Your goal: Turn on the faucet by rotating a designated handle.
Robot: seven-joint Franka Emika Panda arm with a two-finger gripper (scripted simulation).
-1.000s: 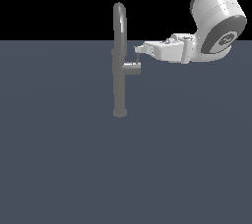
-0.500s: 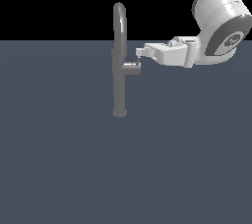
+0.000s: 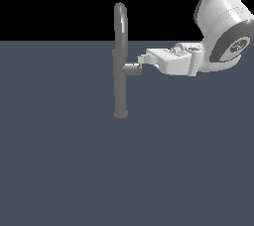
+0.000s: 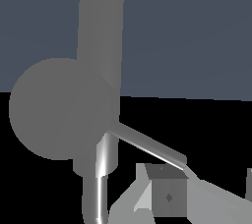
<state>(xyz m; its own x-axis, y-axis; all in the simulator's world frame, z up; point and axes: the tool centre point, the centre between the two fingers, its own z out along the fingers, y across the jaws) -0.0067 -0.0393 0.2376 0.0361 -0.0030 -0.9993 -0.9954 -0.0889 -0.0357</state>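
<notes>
In the wrist view alone, the handle's (image 4: 64,109) lever rod (image 4: 150,145) meets the fingers (image 4: 167,196), spacing unclear.

A smooth grey metal finish with a soft vertical sheen is shown on the faucet (image 3: 120,66) and its handle (image 4: 64,109), while the gripper (image 3: 145,59) is rendered in glossy white plastic and the ground (image 3: 99,170) in matt slate-blue.
</notes>
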